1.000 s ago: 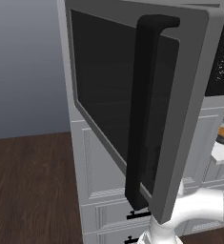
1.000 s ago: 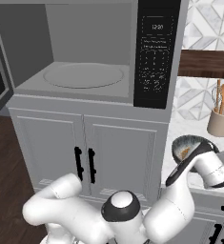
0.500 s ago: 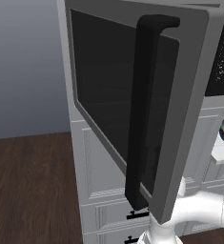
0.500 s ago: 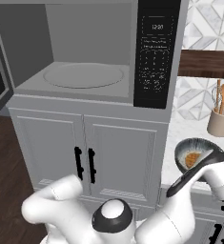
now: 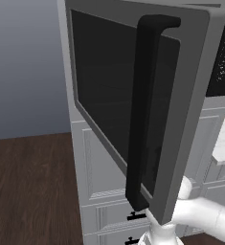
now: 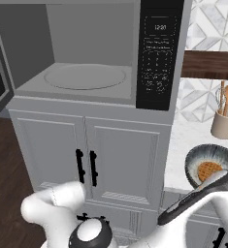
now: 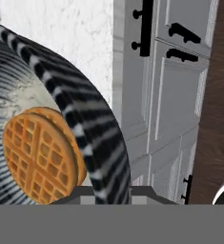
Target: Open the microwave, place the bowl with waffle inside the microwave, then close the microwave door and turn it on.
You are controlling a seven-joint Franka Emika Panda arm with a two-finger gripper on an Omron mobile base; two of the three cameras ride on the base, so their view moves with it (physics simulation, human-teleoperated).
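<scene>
The microwave door (image 5: 147, 110) is standing swung wide open in the left base view, its dark glass and long black handle (image 5: 145, 110) taking up most of that picture, with white cabinet fronts (image 5: 102, 167) and dark wood floor (image 5: 30, 186) behind it. The right base view is looking from the other side straight into the microwave (image 6: 93, 53): the grey cavity is lying open with its round turntable (image 6: 85, 76) bare, and the black control panel (image 6: 158, 53) is sitting at its right. In that same view the bowl (image 6: 210, 166) is hanging tilted in front of the white counter (image 6: 193, 140), just right of the cabinet doors below the microwave, with the waffle (image 6: 210, 170) showing inside it and the dark end of the arm reaching up to its lower rim; a jar of wooden utensils (image 6: 224, 118) is standing further back. The hand view is showing the bowl's striped rim (image 7: 85, 119) up close with the waffle leaning against the inside. The gripper (image 6: 217, 181) is narrowly closed on the bowl's rim, holding it up off the counter.
</scene>
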